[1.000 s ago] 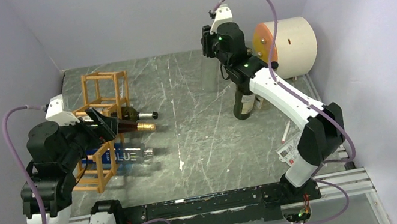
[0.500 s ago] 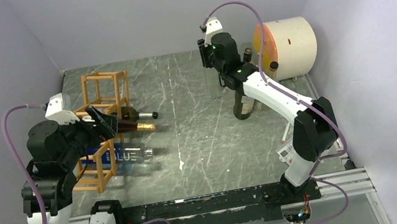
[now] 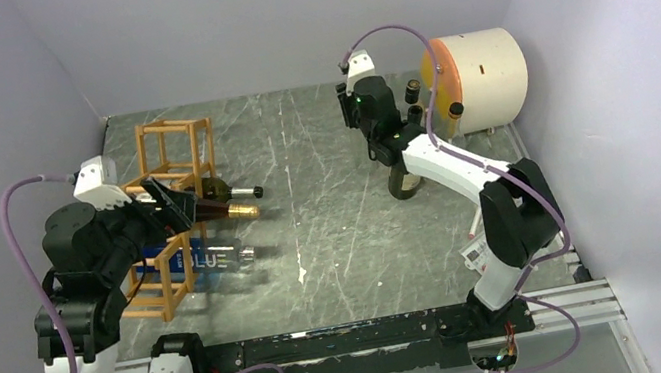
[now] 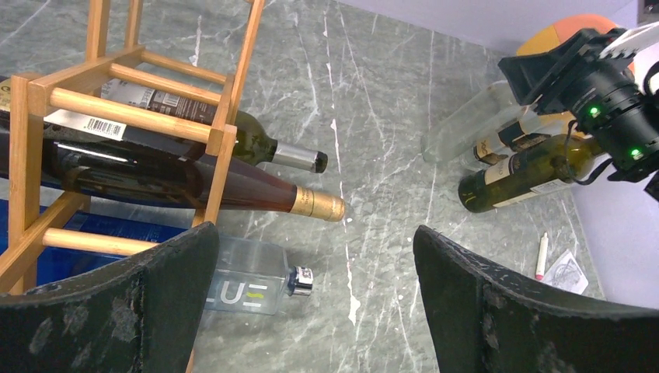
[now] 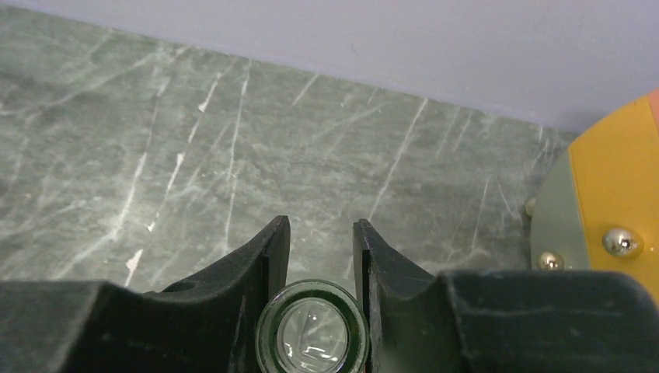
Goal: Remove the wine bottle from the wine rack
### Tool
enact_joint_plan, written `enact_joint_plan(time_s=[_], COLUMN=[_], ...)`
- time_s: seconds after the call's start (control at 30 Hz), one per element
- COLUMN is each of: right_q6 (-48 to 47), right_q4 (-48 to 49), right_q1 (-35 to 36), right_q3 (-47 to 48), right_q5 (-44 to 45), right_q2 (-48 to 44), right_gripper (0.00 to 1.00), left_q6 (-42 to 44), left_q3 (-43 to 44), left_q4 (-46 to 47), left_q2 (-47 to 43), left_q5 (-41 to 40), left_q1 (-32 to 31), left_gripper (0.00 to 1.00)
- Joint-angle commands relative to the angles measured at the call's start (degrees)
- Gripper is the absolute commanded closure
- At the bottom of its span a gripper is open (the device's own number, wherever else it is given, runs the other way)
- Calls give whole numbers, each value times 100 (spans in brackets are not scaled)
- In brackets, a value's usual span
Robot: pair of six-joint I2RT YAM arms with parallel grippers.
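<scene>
Grey-green marbled surface (image 3: 325, 177), walled in on three sides by pale lilac panels.

Cream cylindrical drum with an orange end face (image 3: 484, 69) lies on its side at 2 o'clock, against the back corner.

Light-brown wooden wine rack (image 4: 132, 115), an open frame of stepped cube cells, sits at 9 o'clock. Three bottles lie in it, necks pointing toward 3 o'clock and poking out past the bars: a dark green glass bottle with a silver-grey capsule (image 4: 256, 140) above, a dark red-brown bottle with a gold foil neck (image 4: 233, 190) just beneath it, touching or nearly so, and a clear square one below.

Left gripper (image 4: 315, 233) hovers over the rack's near side. Jaws spread wide, nothing between them.

Right gripper (image 5: 320, 225) is reached out toward the back, just right of centre. Its jaws sit tight against both sides of the open mouth of a clear glass bottle. That bottle stands upright on the surface, well apart from the rack.

An olive-green glass wine bottle with a pale label stands just beside it on the drum side.

Clear square bottle printed "BLUE" (image 4: 245, 286) lies in the rack's lowest cell, cap toward 3 o'clock.

White pen with a red tip (image 4: 542, 255) and a scrap of printed paper (image 4: 567, 273) lie near each other at 4 o'clock.
</scene>
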Motion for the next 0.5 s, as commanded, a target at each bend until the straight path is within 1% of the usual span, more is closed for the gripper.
enact_joint_plan(time_s=[0.0,0.17,0.27,0.3,0.37,0.4,0.47], right_q6=[-48,64,233,269,315,328,363], right_q4=[833,983,994,1017,1067,1051,968], right_q1=[-221,-404,-525,-527,-535,-536,-541], right_q3=[-223,-498,-677,-746,-844,-858,-817], right_q5=[115,83,-75,-105,-155,-192,-271], right_q2=[-285,-328,-461,-517,-597,-626,-674], right_gripper=[100,100,96,92,70,63,59], left_q6=[-15,-66,-67,-66,-65,-73,-104], left_q3=[77,108,133,126,107,84,53], left_q4=[263,320,304,294,301,311,331], left_q2=[25,29,41,45,53,59,77], left_q5=[166,185,207,207,207,221,270], left_q1=[-20,-22,-22,-22,-22,-20,-22], left_gripper=[2,2,2,2,2,2,2])
